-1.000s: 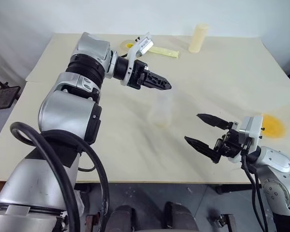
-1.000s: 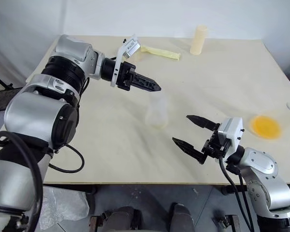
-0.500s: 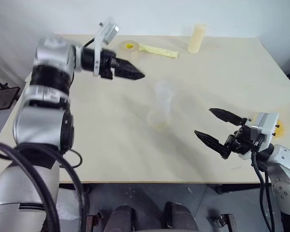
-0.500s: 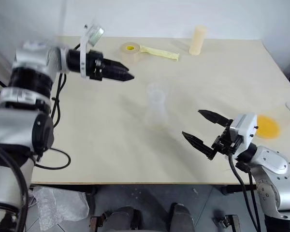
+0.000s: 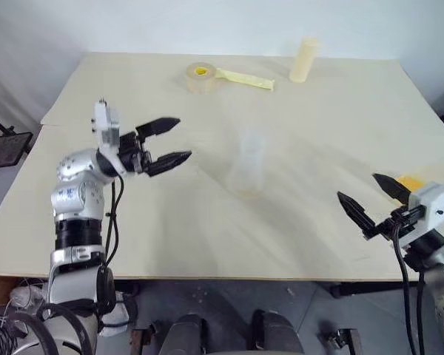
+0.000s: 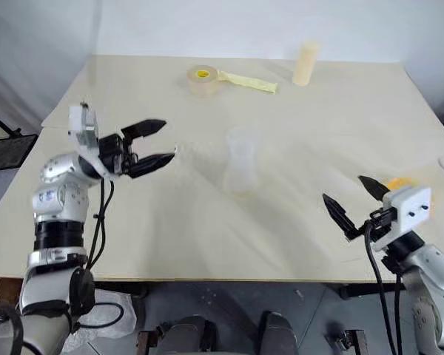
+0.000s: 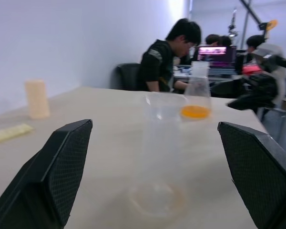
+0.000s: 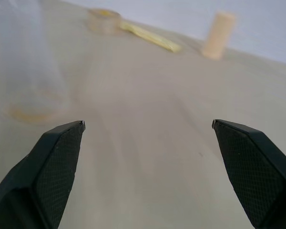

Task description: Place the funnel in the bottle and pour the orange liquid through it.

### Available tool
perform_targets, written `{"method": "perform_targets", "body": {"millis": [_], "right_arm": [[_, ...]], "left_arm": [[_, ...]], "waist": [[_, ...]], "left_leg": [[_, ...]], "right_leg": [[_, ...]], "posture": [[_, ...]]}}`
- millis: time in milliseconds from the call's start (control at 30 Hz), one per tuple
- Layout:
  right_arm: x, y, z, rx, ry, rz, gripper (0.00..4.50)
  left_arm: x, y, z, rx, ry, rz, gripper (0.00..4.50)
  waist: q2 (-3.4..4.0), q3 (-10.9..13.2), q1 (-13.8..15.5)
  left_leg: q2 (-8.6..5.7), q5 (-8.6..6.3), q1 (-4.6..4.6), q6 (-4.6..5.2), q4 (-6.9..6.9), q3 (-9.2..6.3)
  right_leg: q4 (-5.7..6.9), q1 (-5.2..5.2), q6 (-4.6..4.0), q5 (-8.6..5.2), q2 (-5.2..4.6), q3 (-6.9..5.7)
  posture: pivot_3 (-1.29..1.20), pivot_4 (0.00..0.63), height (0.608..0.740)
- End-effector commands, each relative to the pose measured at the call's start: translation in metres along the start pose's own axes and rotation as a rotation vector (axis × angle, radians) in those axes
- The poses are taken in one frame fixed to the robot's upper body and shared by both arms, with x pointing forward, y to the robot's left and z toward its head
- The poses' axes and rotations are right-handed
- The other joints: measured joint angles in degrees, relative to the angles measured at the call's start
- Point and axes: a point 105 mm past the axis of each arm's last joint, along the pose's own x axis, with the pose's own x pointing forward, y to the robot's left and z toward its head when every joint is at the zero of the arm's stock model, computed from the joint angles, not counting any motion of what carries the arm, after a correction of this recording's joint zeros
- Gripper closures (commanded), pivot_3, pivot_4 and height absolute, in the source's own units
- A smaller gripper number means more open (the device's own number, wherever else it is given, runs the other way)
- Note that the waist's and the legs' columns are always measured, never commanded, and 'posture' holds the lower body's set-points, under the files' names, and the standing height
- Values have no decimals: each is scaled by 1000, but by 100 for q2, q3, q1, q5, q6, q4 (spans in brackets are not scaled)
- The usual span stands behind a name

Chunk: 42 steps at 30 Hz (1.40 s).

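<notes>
Bottle [image 5: 248, 164] mid-table, between grippers (both agape) — untouched

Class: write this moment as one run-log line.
left gripper: open, empty | right gripper: open, empty | bottle: upright mid-table, untouched | orange liquid: in flask near right gripper

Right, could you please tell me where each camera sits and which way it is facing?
Left eye view: on the head, looking down over the table; both arms, left claw and right claw open.
Right eye view: beside it, same scene, clear container mid-table.
Left wrist view: on that wrist, past its claw, across the container to orange liquid and seated people.
Right wrist view: on that wrist, past its claw, toward tape roll and cream cylinder.
Wrist views share the container and cylinder.
</notes>
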Motion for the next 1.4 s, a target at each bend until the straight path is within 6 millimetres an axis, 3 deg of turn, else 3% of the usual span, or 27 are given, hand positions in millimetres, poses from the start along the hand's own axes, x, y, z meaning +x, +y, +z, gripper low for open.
{"method": "perform_targets", "body": {"millis": [33, 200, 367, 800, 1400], "right_arm": [[-12, -9, 14, -47, -20, -81, 0], [-49, -28, 10, -34, 27, -295, 0], [-54, -40, 10, -30, 21, -384, 0], [-34, -110, 5, -120, 30, -622, 0], [2, -154, 14, -213, -25, -754, 0]], "left_arm": [[-1, -7, 5, 37, -22, -51, 27], [-11, -15, -14, 6, -20, -75, 27], [-12, -18, -21, 22, 5, -88, 27], [-18, -24, -16, 41, -72, -28, 27], [-27, -36, -17, 50, -66, 30, 27]], "waist": [[0, 0, 13], [6, -7, 22], [6, -8, -4], [11, -11, -11], [14, -12, -36]], "left_leg": [[0, 0, 0, 0, 1, 1], [-1, 0, 4, 0, -2, 4], [1, 0, 9, 1, -1, 14], [5, 0, 11, 1, -3, 14], [8, 0, 9, 2, -6, 15]], "right_leg": [[1, 0, 0, 0, 0, 1], [4, 3, 0, 0, 0, 0], [-4, 3, 0, 0, 2, 12], [-1, 0, 0, 0, 4, 18], [-5, 0, 0, 0, 2, 18]], "posture": [[0, 150, 740], [0, 150, 740], [0, 150, 740], [0, 150, 740], [0, 150, 740]]}}
